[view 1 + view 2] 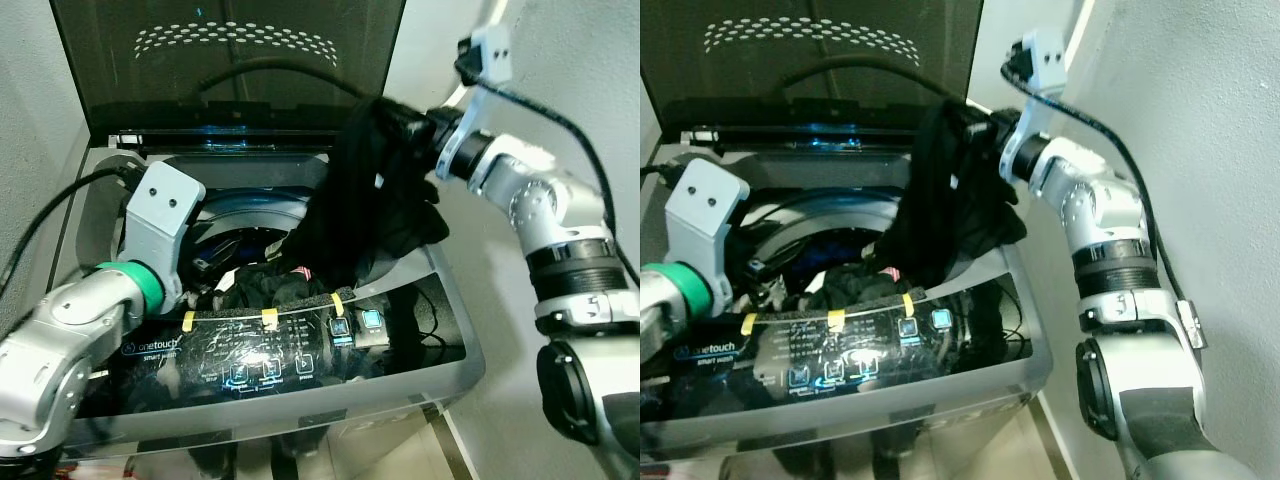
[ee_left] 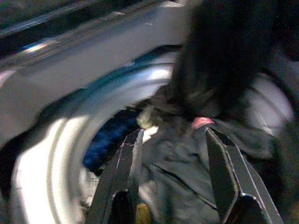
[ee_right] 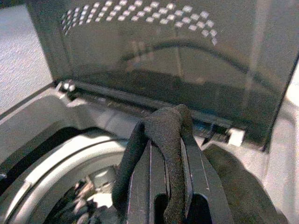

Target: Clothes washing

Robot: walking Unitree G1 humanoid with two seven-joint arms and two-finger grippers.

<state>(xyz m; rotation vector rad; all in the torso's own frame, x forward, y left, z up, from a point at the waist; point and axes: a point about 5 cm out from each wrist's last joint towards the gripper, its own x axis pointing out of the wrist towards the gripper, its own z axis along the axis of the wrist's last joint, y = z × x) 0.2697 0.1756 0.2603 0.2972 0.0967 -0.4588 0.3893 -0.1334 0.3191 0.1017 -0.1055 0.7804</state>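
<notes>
Washing machine: a grey top-loader in the middle of the frame, its dark lid standing up at the top
Drum: open, with dark clothes piled inside, in the middle of the frame
Right gripper: upper right of the frame, above the back right of the tub; its two fingers are pinched tight on a black garment
Black garment: hangs down from the right gripper, its bottom end near the pile in the drum
Left gripper: left of the frame, reaching into the drum; its fingers are spread apart over the dark clothes and hold nothing
Control panel: glossy black strip along the front, lower middle, with small blue lights
</notes>
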